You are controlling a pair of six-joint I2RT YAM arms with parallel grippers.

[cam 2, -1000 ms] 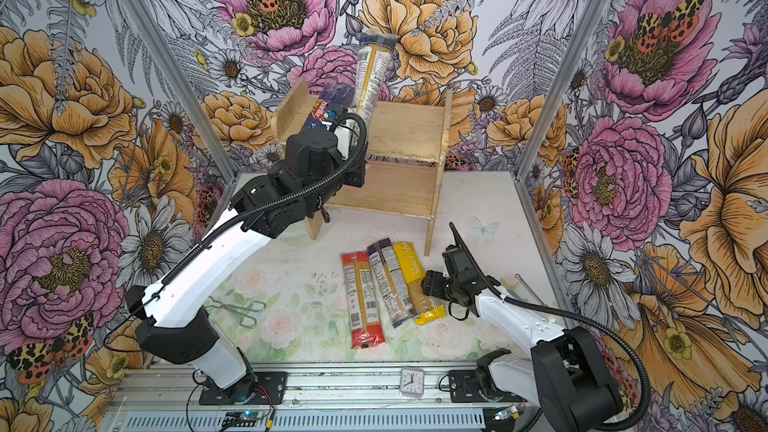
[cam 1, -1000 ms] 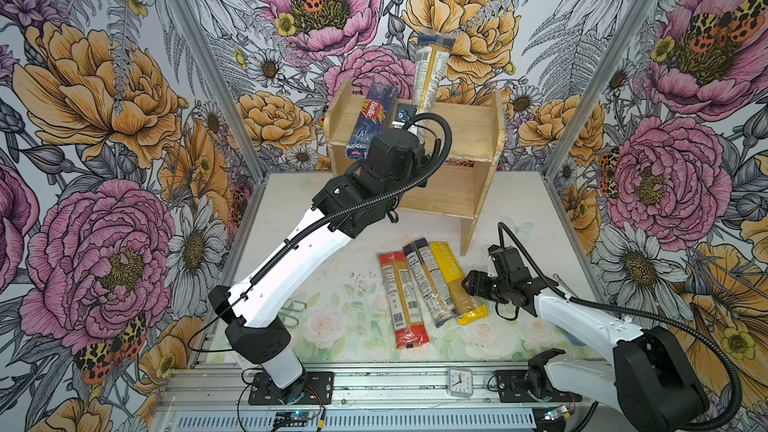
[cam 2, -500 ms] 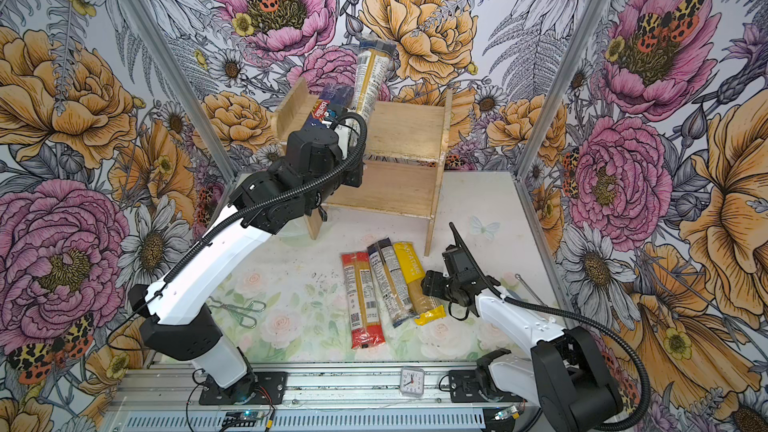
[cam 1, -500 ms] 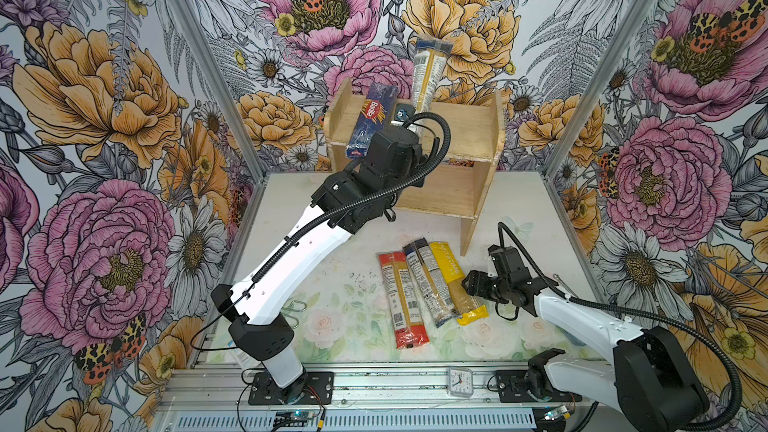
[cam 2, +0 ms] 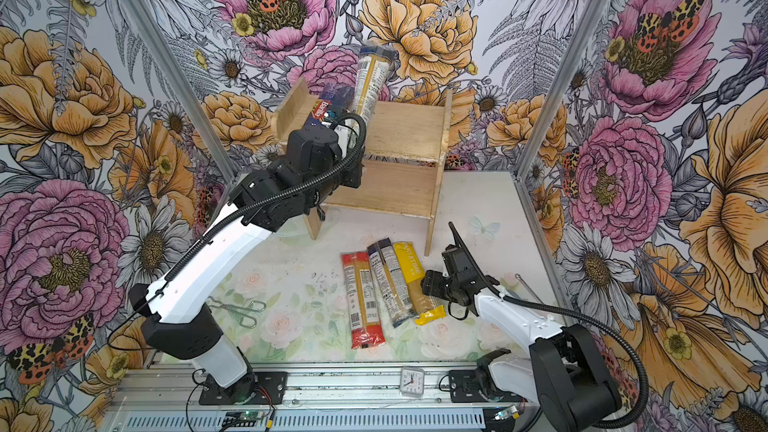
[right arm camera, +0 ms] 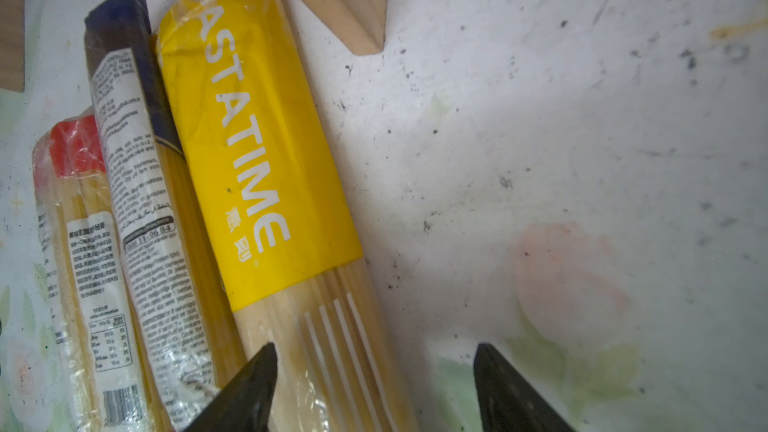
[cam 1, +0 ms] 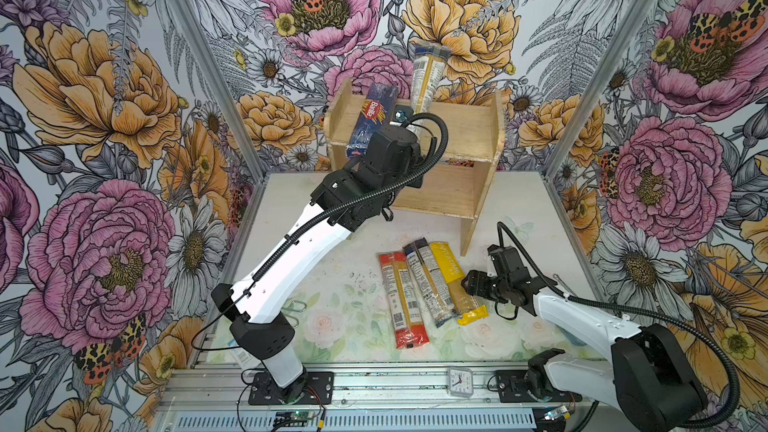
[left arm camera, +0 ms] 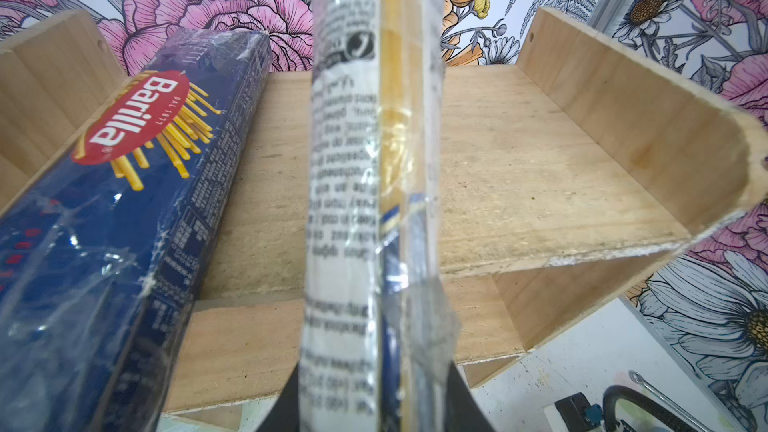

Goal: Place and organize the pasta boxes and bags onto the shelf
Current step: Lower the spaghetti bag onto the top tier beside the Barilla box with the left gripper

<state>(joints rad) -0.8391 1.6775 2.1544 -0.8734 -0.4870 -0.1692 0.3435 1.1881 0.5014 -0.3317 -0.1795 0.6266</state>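
The wooden shelf (cam 1: 457,135) (left arm camera: 519,184) stands at the back. A dark blue Barilla box (cam 1: 371,118) (left arm camera: 124,184) leans on the left of its top tier. My left gripper (left arm camera: 374,401) is shut on the lower end of a clear pack with blue ends (cam 1: 424,76) (left arm camera: 353,160), held steeply upright over the top tier beside the Barilla box. In front of the shelf lie a red-ended pack (cam 1: 401,297), another clear blue-ended pack (cam 1: 428,280) and a yellow pack (cam 1: 453,280) (right arm camera: 257,168). My right gripper (cam 1: 467,284) (right arm camera: 374,371) is open low over the yellow pack's edge.
Metal tongs (cam 1: 297,307) lie on the table near the left arm's base. A small clock (cam 1: 459,382) sits on the front rail and a thin metal rod (cam 1: 569,284) lies at the right. Flowered walls close in three sides. The shelf's right leg (right arm camera: 345,2) stands close to the yellow pack.
The left arm has barely moved the held clear pack. The right arm and the three packs on the table have not moved.
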